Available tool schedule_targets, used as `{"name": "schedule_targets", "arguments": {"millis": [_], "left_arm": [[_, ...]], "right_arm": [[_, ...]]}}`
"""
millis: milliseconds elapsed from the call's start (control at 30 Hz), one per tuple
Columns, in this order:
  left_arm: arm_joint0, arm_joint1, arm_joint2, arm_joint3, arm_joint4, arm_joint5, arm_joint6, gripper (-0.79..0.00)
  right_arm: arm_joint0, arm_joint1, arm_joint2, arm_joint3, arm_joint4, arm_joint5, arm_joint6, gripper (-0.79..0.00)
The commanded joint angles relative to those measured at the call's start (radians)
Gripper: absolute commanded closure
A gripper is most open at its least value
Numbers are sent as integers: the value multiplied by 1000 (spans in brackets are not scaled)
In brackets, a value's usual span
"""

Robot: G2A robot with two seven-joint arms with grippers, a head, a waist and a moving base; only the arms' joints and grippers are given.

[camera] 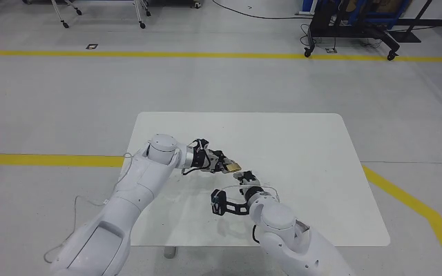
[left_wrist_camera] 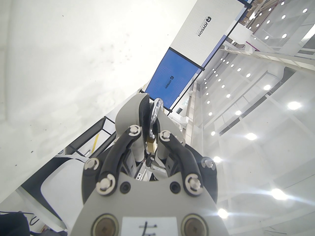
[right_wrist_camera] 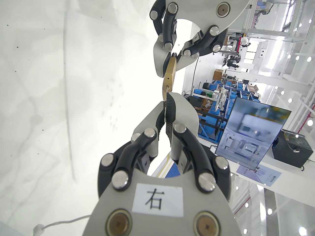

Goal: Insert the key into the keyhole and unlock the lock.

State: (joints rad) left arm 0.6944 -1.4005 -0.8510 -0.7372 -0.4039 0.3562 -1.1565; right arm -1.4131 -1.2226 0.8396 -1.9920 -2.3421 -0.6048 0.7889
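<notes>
Now lock (right_wrist_camera: 169, 74), small rigid slick brass, clamped in left hand (right_wrist_camera: 169, 66) above table (camera: 311, 138). Right hand (right_wrist_camera: 169, 104) pinches thin stiff key (right_wrist_camera: 168, 89), tip at keyhole. Likely slips when twisted; grip head firmly.

Most of key (right_wrist_camera: 168, 90) hidden between jaws

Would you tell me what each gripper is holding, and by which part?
Left gripper clamps the brass padlock by its end away from the keyhole. Right gripper pinches the key by its head end, hidden in the grip.
</notes>
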Motion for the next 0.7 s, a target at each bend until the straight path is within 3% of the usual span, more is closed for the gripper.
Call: {"name": "schedule_targets", "arguments": {"millis": [0, 667], "left_arm": [[0, 0, 0, 0, 0, 0, 0, 0], [0, 0, -1, 4, -16, 4, -15, 0]], "right_arm": [[2, -4, 2, 5, 11, 4, 11, 0], [38, -35, 7, 53, 65, 6, 1, 0]]}}
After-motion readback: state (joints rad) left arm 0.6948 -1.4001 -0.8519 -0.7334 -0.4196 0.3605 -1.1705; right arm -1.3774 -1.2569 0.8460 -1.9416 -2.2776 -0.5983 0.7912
